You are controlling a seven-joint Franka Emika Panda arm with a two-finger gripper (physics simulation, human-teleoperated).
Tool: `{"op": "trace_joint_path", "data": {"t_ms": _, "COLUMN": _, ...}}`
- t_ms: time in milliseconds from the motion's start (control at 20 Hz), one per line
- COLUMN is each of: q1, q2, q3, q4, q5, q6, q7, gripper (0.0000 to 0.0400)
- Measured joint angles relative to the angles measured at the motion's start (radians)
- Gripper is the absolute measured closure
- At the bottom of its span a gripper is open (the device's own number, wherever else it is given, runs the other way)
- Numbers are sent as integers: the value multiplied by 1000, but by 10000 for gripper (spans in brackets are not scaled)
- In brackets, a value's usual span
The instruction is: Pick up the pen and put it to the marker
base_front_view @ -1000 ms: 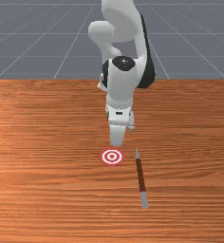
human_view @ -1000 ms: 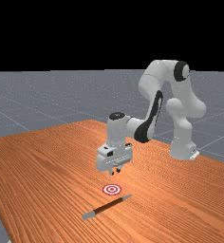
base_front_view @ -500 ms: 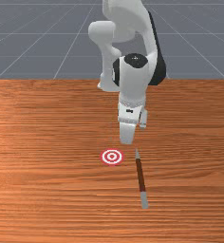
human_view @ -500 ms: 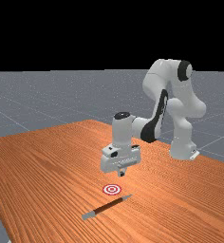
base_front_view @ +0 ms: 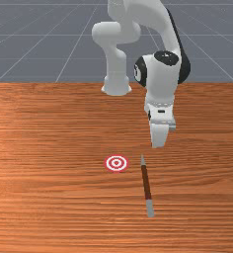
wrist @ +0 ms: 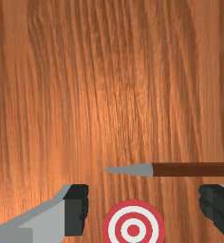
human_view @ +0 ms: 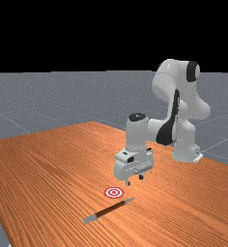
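Observation:
Above the table my gripper (human_view: 135, 180) hangs in the far view, open and with nothing held. From the wrist view, the gripper (wrist: 147, 209) has its two dark fingertips wide apart. The pen (base_front_view: 146, 182), brown with a grey pointed tip and grey end, lies flat on the wood; in the far view the pen (human_view: 110, 209) is lower than my hand. Beside the pen's tip is the flat red-and-white round marker (base_front_view: 116, 163). In the wrist view the marker (wrist: 134, 230) appears between the fingers, below them on the table, and the pen (wrist: 194, 169) passes near one finger.
The wooden table (base_front_view: 49, 197) carries the pen and marker. The arm's base (human_view: 185, 152) stands at the table's far side, on the far view's right. Bare wood (base_front_view: 202, 197) lies on the front view's right of the pen.
My hand has moved toward the front view's right and the far view's right, passing beyond the pen's tip. In the far view the fingertips now appear farther apart. Pen and marker have stayed put.

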Motion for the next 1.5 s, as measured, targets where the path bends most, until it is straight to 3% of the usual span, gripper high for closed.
{"op": "trace_joint_path", "data": {"t_ms": 150, "q1": 5, "q2": -5, "q3": -7, "q4": -9, "q5": -4, "q6": 27, "q7": 20, "gripper": 12}}
{"op": "trace_joint_path", "data": {"t_ms": 450, "q1": 52, "q2": 35, "q3": 6, "q4": 67, "q5": -4, "q6": -34, "q7": 88, "gripper": 1}}
{"op": "trace_joint_path", "data": {"t_ms": 550, "q1": 77, "q2": 31, "q3": 5, "q4": 53, "q5": -18, "q6": 8, "q7": 116, "gripper": 0}}
{"op": "trace_joint_path", "data": {"t_ms": 650, "q1": 55, "q2": 61, "q3": 32, "q4": 69, "q5": 20, "q6": 17, "q7": 76, "gripper": 0}}
{"op": "trace_joint_path", "data": {"t_ms": 700, "q1": 71, "q2": 89, "q3": 17, "q4": 81, "q5": -16, "q6": 30, "q7": 81, "gripper": 0}}
{"op": "trace_joint_path", "data": {"t_ms": 950, "q1": 67, "q2": 273, "q3": 20, "q4": 176, "q5": -3, "q6": 54, "q7": 91, "gripper": 0}}
{"op": "trace_joint_path", "data": {"t_ms": 1000, "q1": 63, "q2": 328, "q3": 23, "q4": 271, "q5": 1, "q6": -17, "q7": 80, "gripper": 22}}
{"op": "trace_joint_path", "data": {"t_ms": 1050, "q1": 60, "q2": 385, "q3": 21, "q4": 381, "q5": 0, "q6": -65, "q7": 71, "gripper": 74}}
{"op": "trace_joint_path", "data": {"t_ms": 1100, "q1": 53, "q2": 421, "q3": 22, "q4": 442, "q5": -21, "q6": -38, "q7": 15, "gripper": 0}}
{"op": "trace_joint_path", "data": {"t_ms": 1250, "q1": 42, "q2": 597, "q3": 19, "q4": 780, "q5": -16, "q6": -196, "q7": -10, "gripper": 0}}
{"op": "trace_joint_path", "data": {"t_ms": 1500, "q1": 7, "q2": 587, "q3": 14, "q4": 746, "q5": -14, "q6": -162, "q7": -37, "gripper": 6}}
